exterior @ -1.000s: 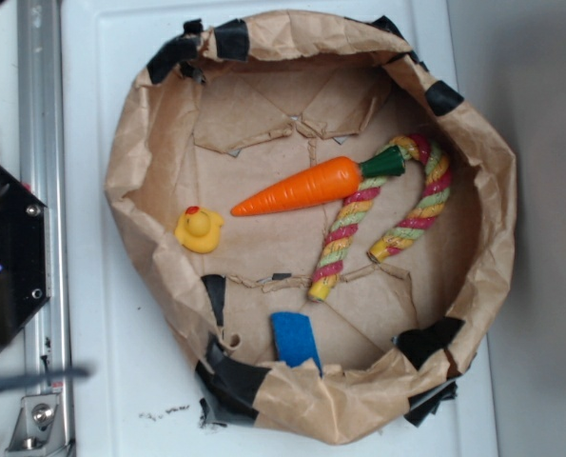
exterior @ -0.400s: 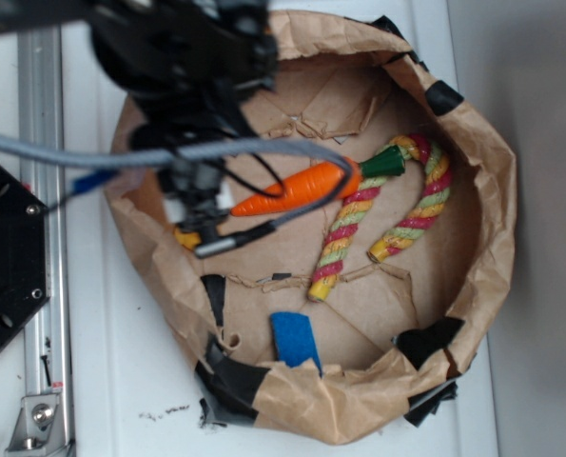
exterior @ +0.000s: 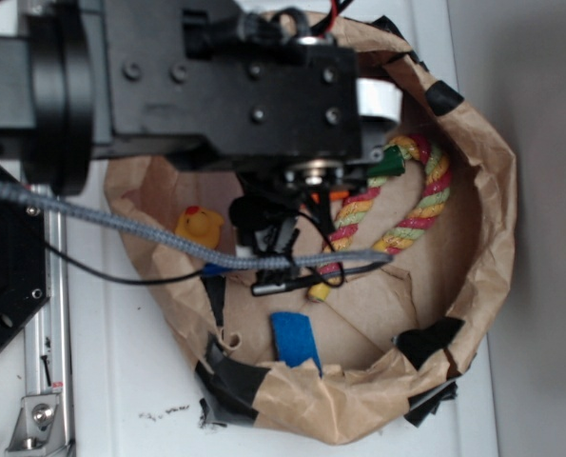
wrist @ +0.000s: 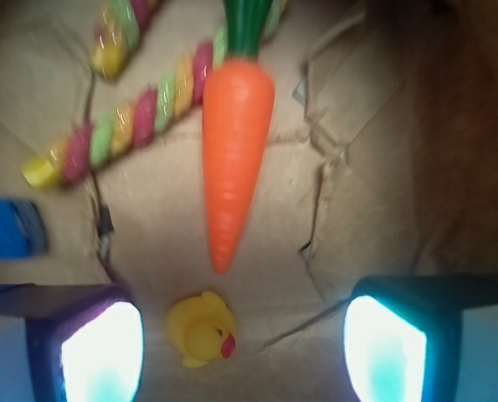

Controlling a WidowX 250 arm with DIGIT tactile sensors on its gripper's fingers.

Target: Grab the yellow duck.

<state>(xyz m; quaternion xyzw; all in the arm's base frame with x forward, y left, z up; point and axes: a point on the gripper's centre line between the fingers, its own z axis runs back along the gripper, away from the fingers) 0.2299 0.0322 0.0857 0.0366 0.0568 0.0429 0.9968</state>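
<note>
1. Yellow rubber marks the target: the yellow duck (wrist: 202, 327) sits on the crumpled brown floor of the paper-lined basket (exterior: 492, 190), just past the tip of the toy carrot (wrist: 234, 151) and close to the basket wall.
2. In the wrist view the gripper (wrist: 242, 356) has its two fingers spread wide apart, empty, with the duck lying between them but nearer one finger than the other.
3. To do the grab well, I judge the gripper should first shift sideways until the duck is centred in the gap, then drop straight down and close on the rounded body, keeping clear of the carrot tip so it is not pinched too.
4. The basket wall beside the duck is loose paper; a finger could snag it on the way down.
5. Against the exterior view a second ago, when only a blurred edge of the robot showed beside the basket, the arm (exterior: 216, 86) now covers the upper basket and hides the carrot, while the duck, braided rope toy (exterior: 425, 205) and blue block (exterior: 294, 339) lie where they were.
</note>
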